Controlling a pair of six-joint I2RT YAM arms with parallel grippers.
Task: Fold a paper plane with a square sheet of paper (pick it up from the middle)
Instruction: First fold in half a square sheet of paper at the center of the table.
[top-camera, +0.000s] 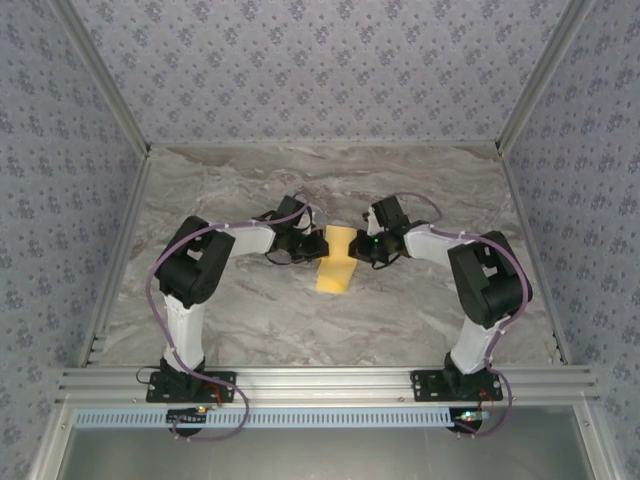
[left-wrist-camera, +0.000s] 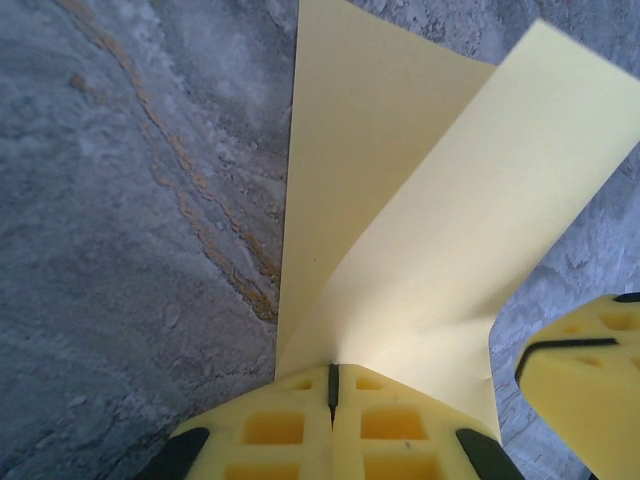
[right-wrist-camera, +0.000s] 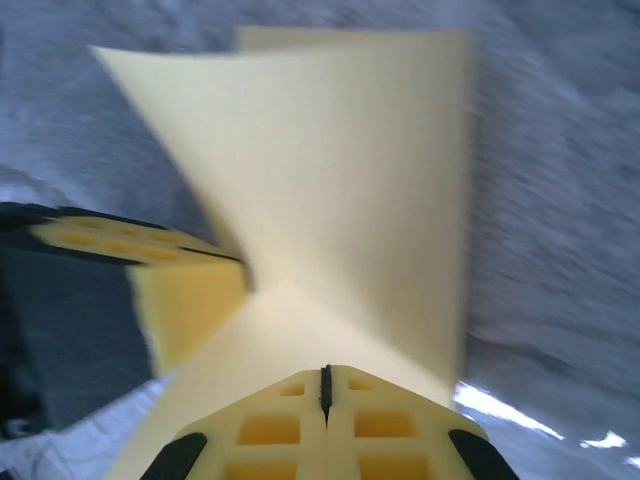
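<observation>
Item: square sheet of paper (top-camera: 337, 262), yellow-orange, unmarked. Location: middle of the grey marble counter (top-camera: 250, 320), between the two arms. Condition: bent into two flaps that meet at a crease. Its far end is raised and its near end trails toward 6 o'clock onto the counter.

Left claw (top-camera: 312, 243): at the sheet's 9 o'clock. In the left wrist view its jaws are pressed together (left-wrist-camera: 333, 378), and the sheet (left-wrist-camera: 400, 200) fans out from the tips toward 12 and 1 o'clock, so its edge is pinched.

Right claw (top-camera: 358, 246): at the sheet's 3 o'clock. In the right wrist view its jaws are likewise closed tight (right-wrist-camera: 325, 378), but not on the sheet (right-wrist-camera: 330, 170), which spreads toward 12 o'clock. The picture is blurred.

Each claw has the other in its wrist view, near its own: right claw (left-wrist-camera: 590, 360), left claw (right-wrist-camera: 130, 240).
</observation>
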